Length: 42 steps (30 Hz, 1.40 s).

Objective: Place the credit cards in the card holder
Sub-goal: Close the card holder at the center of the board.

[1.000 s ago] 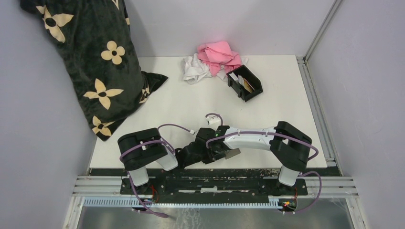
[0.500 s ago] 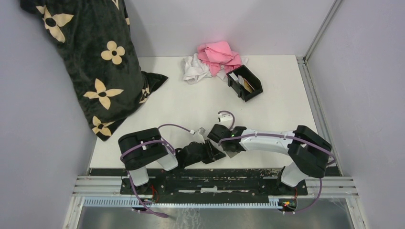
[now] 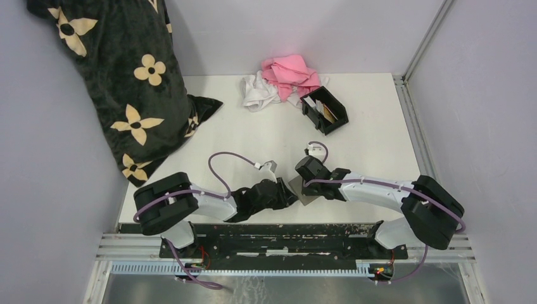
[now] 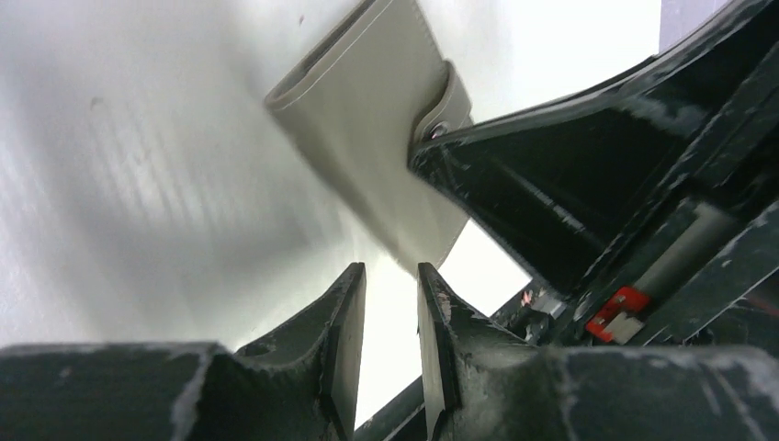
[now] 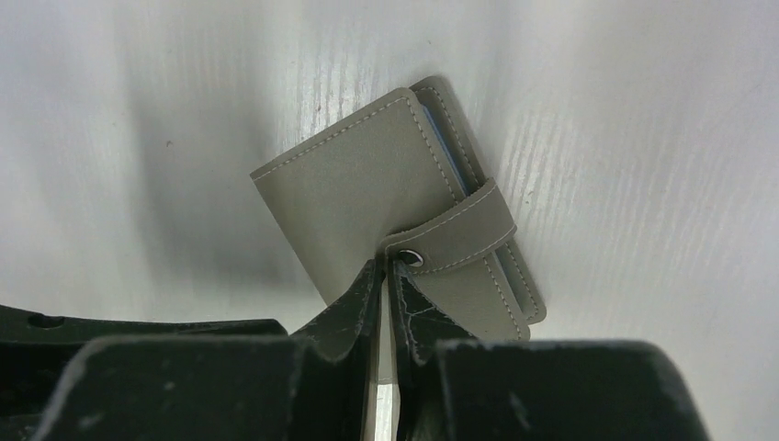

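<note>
The black card holder [image 3: 334, 120] stands at the back right with a white card [image 3: 311, 102] and a tan card [image 3: 328, 112] upright in it. A closed grey wallet [image 3: 303, 191] [image 5: 358, 202] [image 4: 367, 119] lies near the table's front edge between both grippers. A light blue card edge [image 5: 439, 147] shows in its fold. My right gripper [image 3: 305, 182] [image 5: 389, 265] has narrowed to a thin slit, its tips pinching the snap end of the wallet's strap [image 5: 459, 234]. My left gripper [image 3: 290, 193] [image 4: 390, 268] stands open and empty just short of the wallet's corner.
A black pillow with beige flowers [image 3: 126, 82] leans at the back left. A pink cloth [image 3: 291, 71] and a white cloth [image 3: 258, 92] lie bunched beside the card holder. The black base rail [image 3: 285, 244] runs just in front of the wallet.
The right arm has swung out to the right and its jaws have narrowed onto the strap. The wallet has shifted slightly away from the front edge. The left gripper has shifted slightly toward the back.
</note>
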Motion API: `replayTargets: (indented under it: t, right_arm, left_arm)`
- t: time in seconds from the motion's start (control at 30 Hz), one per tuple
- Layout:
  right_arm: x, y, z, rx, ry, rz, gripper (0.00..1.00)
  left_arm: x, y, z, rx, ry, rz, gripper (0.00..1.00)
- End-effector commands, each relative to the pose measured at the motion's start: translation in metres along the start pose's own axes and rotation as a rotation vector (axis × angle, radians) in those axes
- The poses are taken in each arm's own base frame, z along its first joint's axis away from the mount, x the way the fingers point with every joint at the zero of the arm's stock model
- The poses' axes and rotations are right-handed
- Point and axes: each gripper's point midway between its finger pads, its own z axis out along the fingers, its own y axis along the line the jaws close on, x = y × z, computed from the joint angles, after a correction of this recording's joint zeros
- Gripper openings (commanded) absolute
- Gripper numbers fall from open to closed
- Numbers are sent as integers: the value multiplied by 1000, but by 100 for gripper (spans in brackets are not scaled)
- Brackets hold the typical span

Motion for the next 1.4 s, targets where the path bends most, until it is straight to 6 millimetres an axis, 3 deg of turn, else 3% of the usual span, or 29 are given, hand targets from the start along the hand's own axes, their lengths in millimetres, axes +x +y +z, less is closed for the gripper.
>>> replayTargets:
  t: [0.0,0.33,0.87,1.17,1.37]
  right_arm:
    - [15,-5,5,-30,51,1,12]
    - [-2,0,-9,-60,18,-23,18]
    - [-32,21,-33,-97,-9,-116,25]
    - [-43,7,-48,60,-69,-250,26]
    - [-42,-4,-45,190,-84,-356,29]
  left_arm:
    - [-23,-4,5,-88,-61,149,35]
    - [-20,16,24,-186,-66,146,38]
    - [-16,31,24,-218,-59,103,39]
    - [-8,36,23,-202,-41,72,39]
    - [-2,41,21,-188,-32,34,39]
